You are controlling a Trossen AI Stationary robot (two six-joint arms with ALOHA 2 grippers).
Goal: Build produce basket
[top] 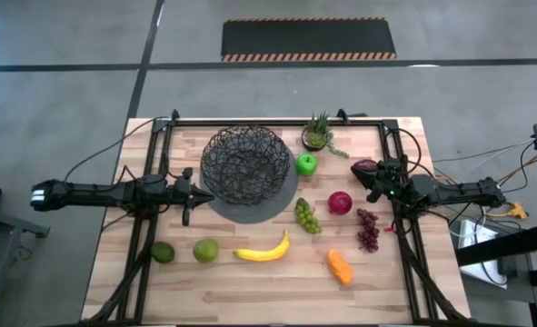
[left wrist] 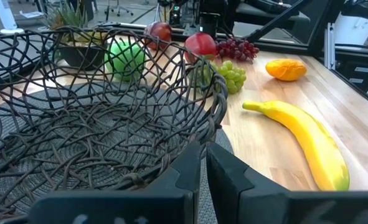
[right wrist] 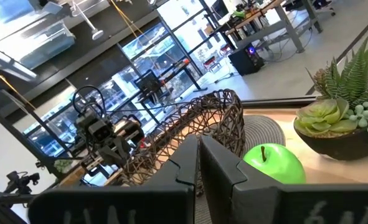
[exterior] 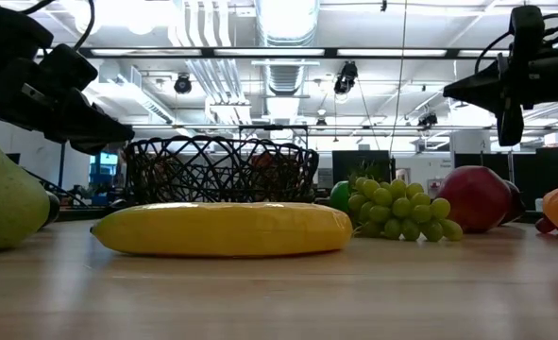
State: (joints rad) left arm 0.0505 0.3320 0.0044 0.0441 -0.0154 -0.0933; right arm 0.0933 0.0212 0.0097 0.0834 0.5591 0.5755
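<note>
— Where does the basket (top: 244, 165) sit?

— On its grey round base (top: 277, 202), toward the far middle of the table (top: 250, 282), with nothing inside it (the left wrist view looks through bare mesh).

— And the produce?

— All on the wood. A green apple (top: 306, 164) lies just beside the basket's right rim, a red apple (top: 340, 203) further right, and green grapes (top: 306, 216) between that apple and the base. Purple grapes (top: 368, 229) lie right of the red apple, and an orange piece (top: 340, 266) nearer the front edge. A banana (top: 263, 251) lies in front of the basket, with an avocado (top: 205, 250) and a green pear (top: 163, 252) to its left. A dark red fruit (top: 365, 167) sits just by the right arm's tip.

— What of the arms?

— The left gripper (top: 192, 193) hangs just beside the basket's left rim, jaws narrowed to a thin slit, holding nothing. The right gripper (top: 374, 182) hovers right of the red apple, jaws likewise nearly together and empty.

— Anything else?

— A small potted plant (top: 319, 136) stands behind the green apple, near the far edge.
</note>
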